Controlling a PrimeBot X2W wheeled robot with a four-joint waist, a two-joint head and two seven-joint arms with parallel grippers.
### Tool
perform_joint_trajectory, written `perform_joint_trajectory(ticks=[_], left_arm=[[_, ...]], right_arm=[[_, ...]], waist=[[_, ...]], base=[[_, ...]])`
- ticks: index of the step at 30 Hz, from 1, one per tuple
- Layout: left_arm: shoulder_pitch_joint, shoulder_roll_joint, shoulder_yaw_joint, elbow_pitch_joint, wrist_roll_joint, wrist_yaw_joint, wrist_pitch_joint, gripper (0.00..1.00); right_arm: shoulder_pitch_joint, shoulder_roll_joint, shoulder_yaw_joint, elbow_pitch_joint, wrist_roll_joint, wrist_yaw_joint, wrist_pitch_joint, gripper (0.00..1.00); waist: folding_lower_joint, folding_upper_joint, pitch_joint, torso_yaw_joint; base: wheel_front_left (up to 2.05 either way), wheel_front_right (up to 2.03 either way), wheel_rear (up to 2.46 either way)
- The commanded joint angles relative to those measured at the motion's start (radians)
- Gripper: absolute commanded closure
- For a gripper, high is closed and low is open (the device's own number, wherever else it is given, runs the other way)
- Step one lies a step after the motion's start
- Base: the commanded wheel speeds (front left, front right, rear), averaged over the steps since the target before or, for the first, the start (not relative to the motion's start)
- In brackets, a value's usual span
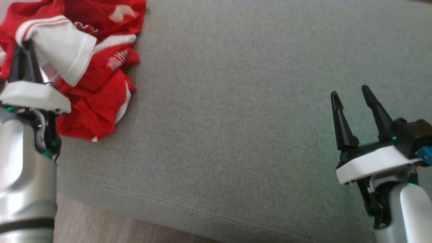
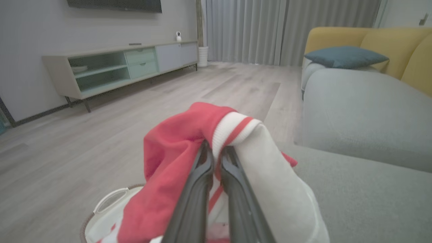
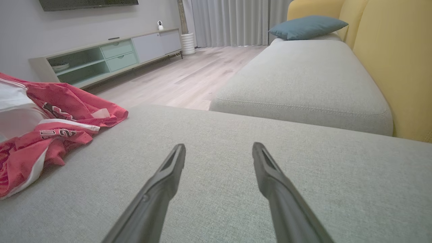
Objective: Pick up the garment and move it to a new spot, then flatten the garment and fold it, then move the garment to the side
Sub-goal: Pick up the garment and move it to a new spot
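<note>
1. At the near edge of the grey seat cushion (image 1: pixel 236 135), a strip of wooden floor (image 1: pixel 101 226) shows just below the seam.
2. Over the near right part of that cushion hangs the right gripper (image 1: pixel 349 89). Its two dark fingers are spread wide with nothing between them, above bare fabric and well apart from the clothing.
3. Toward the cushion's left edge, the left gripper (image 2: pixel 216 148) is pinched together on a fold of the garment (image 1: pixel 101 91). It clamps the white sleeve at its ribbed, red-striped cuff, and cloth drapes down both sides of the fingers.
4. The garment, a red and white jersey, lies crumpled in a heap at the far left corner of the cushion. The gripped sleeve stands up from the heap and the rest lies on the fabric.
5. Beneath the left gripper, its wrist view catches the rim of a white basket (image 2: pixel 111 199) beside the cushion.
6. Farther off sit a second grey cushion (image 3: pixel 303 77), a blue pillow (image 3: pixel 307 27) and a yellow backrest (image 3: pixel 398 60).
7. Across the floor, a low cabinet (image 3: pixel 101 60) lines the wall beside grey curtains (image 3: pixel 229 20).
</note>
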Motion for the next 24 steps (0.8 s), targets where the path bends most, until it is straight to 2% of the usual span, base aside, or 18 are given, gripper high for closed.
perform_joint_trajectory(ticks=[1,6,14,19,24], left_arm=[[0.021,0.056,0.041,-0.073,0.013,0.012,-0.012,1.0],[0.144,0.055,0.039,-0.337,0.028,0.04,0.001,1.0],[0.28,0.038,-0.019,-0.712,0.047,0.061,0.126,1.0],[0.291,0.0,-0.11,-0.831,0.062,0.05,0.179,1.0],[0.256,-0.05,-0.209,-0.874,0.076,0.032,0.198,1.0]], right_arm=[[-0.003,0.011,0.018,-0.03,0.003,0.004,-0.013,0.0],[0.009,0.027,0.02,-0.013,0.015,0.004,-0.036,0.0],[0.027,0.04,0.028,0.003,0.033,0.004,-0.058,0.0],[0.027,0.042,0.034,0.012,0.049,0.004,-0.07,0.0],[0.021,0.042,0.031,0.012,0.075,0.004,-0.083,0.0]], waist=[[0.0,0.0,-0.042,-0.006],[0.0,0.0,-0.113,-0.043],[0.0,0.0,-0.166,-0.141],[0.0,0.0,-0.16,-0.238],[0.0,0.0,-0.117,-0.339]], base=[[0.0,0.0,0.0],[0.0,0.0,0.0],[0.0,0.0,0.0],[0.0,0.0,0.0],[0.0,0.0,0.0]])
